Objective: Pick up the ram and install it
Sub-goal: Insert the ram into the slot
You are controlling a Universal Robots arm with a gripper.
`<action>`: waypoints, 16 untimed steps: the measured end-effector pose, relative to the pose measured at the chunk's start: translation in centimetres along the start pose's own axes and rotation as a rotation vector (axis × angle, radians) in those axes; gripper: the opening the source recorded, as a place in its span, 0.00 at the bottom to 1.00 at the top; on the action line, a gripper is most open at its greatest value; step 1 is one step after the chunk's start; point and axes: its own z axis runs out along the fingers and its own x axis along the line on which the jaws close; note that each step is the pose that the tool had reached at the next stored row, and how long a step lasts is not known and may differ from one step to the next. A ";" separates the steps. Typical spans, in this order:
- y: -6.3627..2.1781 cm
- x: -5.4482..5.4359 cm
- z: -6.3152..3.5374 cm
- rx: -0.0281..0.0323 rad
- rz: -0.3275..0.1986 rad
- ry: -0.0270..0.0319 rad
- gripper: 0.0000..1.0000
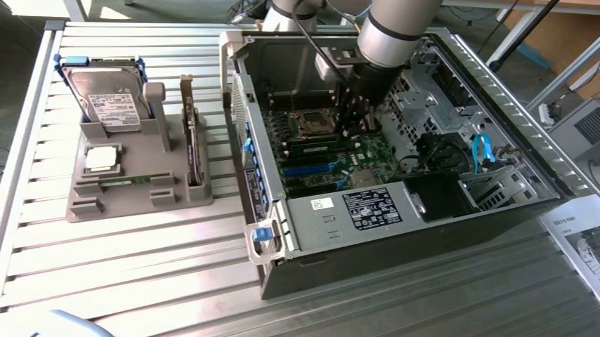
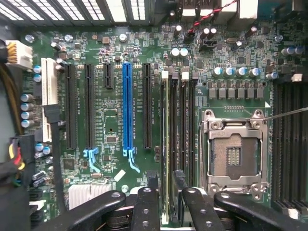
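Place: robotics lab or workshop
Table: slatted aluminium table [image 1: 140,267]
Work: open PC case [image 1: 403,260], grey parts fixture [image 1: 122,200]
Machine: robot arm [image 1: 394,31]

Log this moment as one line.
tool: open, straddling ram | ram: upright on motherboard | held: nothing

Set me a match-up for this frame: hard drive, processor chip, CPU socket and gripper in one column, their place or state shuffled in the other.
Things:
1. hard drive
2. processor chip
3. CPU socket
4. gripper

Place or state:
a. empty, on the motherboard
b. open, at the memory slots inside the computer case
c. standing upright in the grey holder
d. lying flat on the grey holder

Pairs: 1-c, 2-d, 3-a, 4-b.
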 end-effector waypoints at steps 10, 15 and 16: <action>0.07 -0.2 -2.31 0.0001 0.001 0.0188 0.26; 0.10 -0.4 -3.30 0.0001 0.001 0.0276 0.26; 0.11 -0.4 -3.50 0.0001 0.001 0.0289 0.26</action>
